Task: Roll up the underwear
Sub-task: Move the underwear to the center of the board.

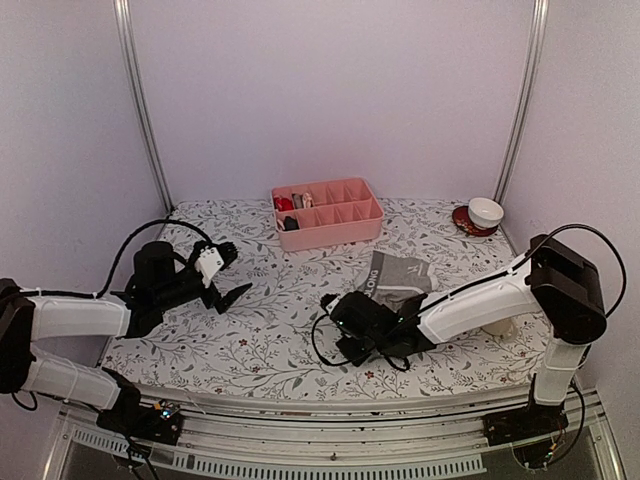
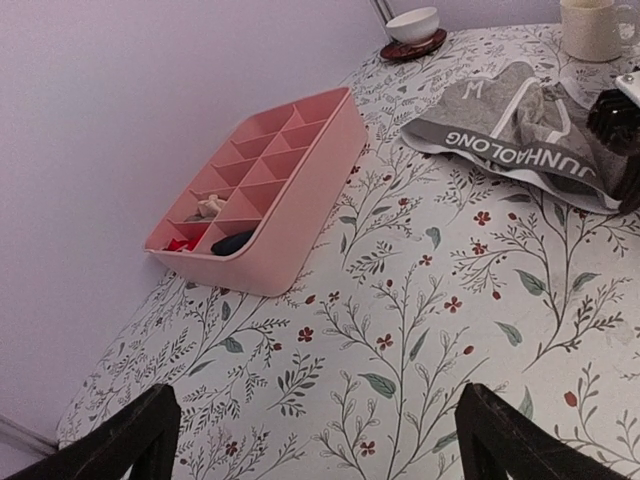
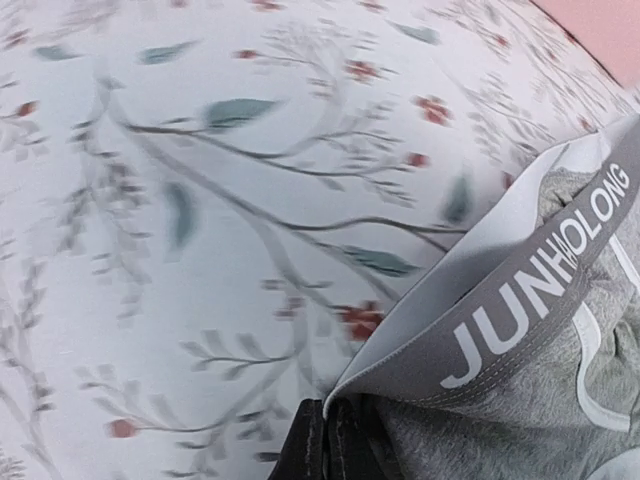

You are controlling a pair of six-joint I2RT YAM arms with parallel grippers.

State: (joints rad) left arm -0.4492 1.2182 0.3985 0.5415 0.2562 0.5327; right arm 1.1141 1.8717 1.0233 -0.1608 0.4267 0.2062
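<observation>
The grey boxer-briefs (image 1: 400, 278) with a dark, white-lettered waistband lie crumpled on the flowered table, right of centre. They also show in the left wrist view (image 2: 520, 125) and the right wrist view (image 3: 520, 400). My right gripper (image 1: 340, 303) sits at their near-left edge. Its fingers (image 3: 335, 445) are shut on the corner of the waistband. My left gripper (image 1: 232, 272) hovers open and empty over the table's left side, well apart from the cloth; its fingertips (image 2: 130, 440) stand wide apart. I cannot make out the plain grey briefs as a separate garment.
A pink divided tray (image 1: 350, 225) with small items stands at the back centre, also in the left wrist view (image 2: 300, 200). A white bowl on a red saucer (image 1: 486, 212) sits back right. A white mug (image 2: 595, 28) stands beyond the underwear, near the right arm.
</observation>
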